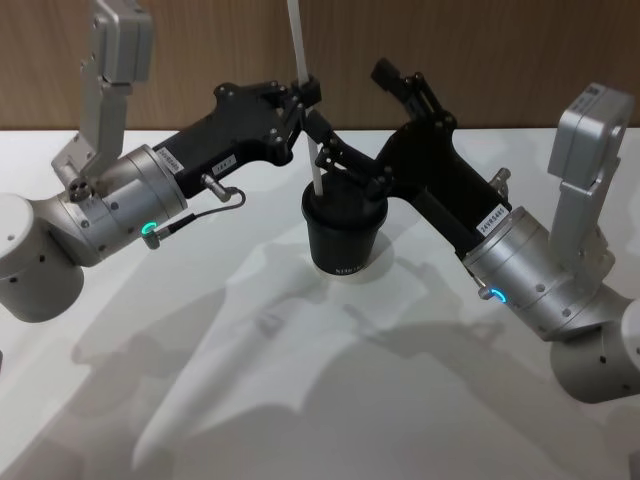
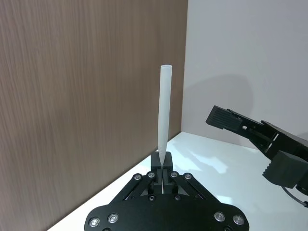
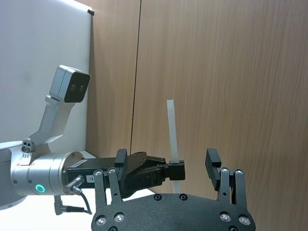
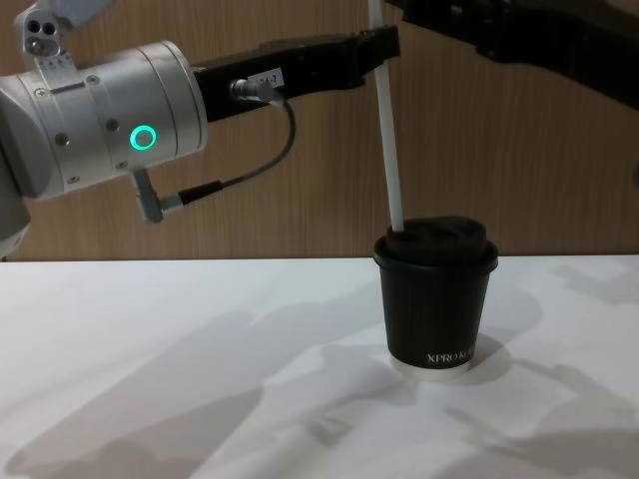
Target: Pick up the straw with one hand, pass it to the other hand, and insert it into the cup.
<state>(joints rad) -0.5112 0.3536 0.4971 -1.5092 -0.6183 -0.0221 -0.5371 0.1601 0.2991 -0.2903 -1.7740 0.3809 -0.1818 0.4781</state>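
Note:
The white straw (image 1: 307, 90) stands almost upright, pinched partway up by my left gripper (image 1: 308, 98), which is shut on it. Its lower end meets the domed lid of the black cup (image 1: 345, 238) near the lid's left edge. I cannot tell if the tip is inside. In the chest view the straw (image 4: 389, 130) runs from the left gripper (image 4: 384, 45) down to the cup (image 4: 437, 304). My right gripper (image 1: 354, 114) is open just right of the straw, above the cup, its fingers apart and touching nothing. In the right wrist view its fingers (image 3: 212, 162) flank the straw (image 3: 171, 132).
The cup stands mid-table on a white tabletop (image 1: 250, 400) with open surface in front and on both sides. A brown wooden wall (image 1: 500, 50) closes off the back. A black cable (image 1: 215, 210) loops from my left wrist.

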